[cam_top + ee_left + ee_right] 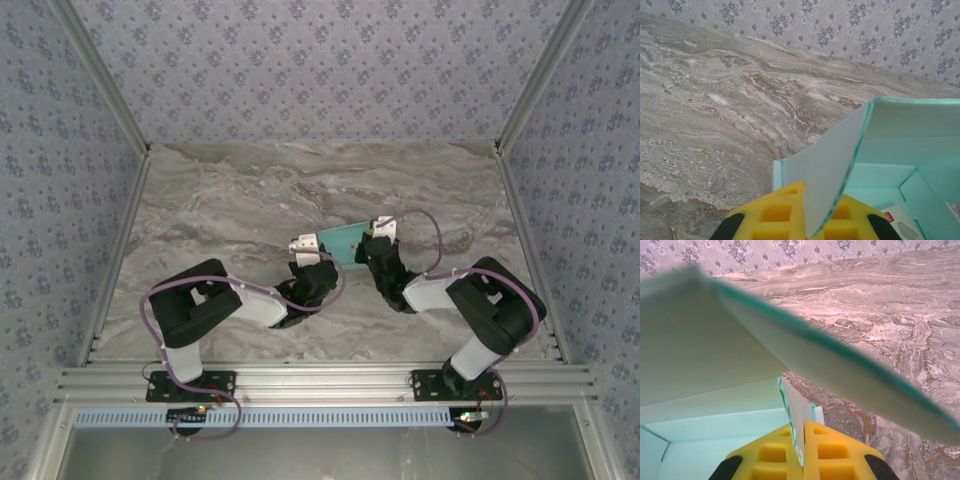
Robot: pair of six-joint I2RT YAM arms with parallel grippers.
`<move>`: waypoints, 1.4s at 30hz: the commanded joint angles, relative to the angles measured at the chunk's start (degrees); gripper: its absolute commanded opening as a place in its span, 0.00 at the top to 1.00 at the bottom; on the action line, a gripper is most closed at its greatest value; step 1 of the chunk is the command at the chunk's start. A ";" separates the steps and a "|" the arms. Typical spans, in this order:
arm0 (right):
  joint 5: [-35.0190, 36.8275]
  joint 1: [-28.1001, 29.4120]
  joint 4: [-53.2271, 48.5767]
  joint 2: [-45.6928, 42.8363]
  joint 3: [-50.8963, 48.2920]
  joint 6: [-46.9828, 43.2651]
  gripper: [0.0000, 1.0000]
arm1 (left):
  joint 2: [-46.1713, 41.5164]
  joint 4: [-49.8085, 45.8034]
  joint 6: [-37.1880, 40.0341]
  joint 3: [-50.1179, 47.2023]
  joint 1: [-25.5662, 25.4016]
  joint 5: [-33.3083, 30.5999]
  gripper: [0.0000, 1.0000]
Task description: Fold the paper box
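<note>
Mid-table between the arms: paper box (341, 241), open, walls partly raised. Left gripper (815, 200) and right gripper (799, 432) each pinch one thin card wall, fingers nearly together. White tag (897, 225) with a red mark sits at the box floor; its print is too small to read.

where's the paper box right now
In the top view the box is at the table centre, pinched between the left hand on its left end and the right hand on its right.

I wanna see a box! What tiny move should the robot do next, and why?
Probably bring the pinched walls slightly closer together: the left gripper and right gripper are each shut on a wall of the paper box, and its flaps stand open.
</note>
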 commanded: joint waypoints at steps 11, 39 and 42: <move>4.92 4.69 3.11 6.12 -6.21 2.02 1.00 | 2.56 -0.86 5.49 -3.44 -0.47 -1.48 1.00; 11.86 6.79 -6.28 3.09 -1.12 0.02 1.00 | -30.07 -25.87 11.59 -5.44 0.99 10.28 0.53; 11.84 6.78 -6.37 3.07 -0.83 -0.43 1.00 | -35.90 -34.06 13.48 -1.45 5.56 18.10 0.53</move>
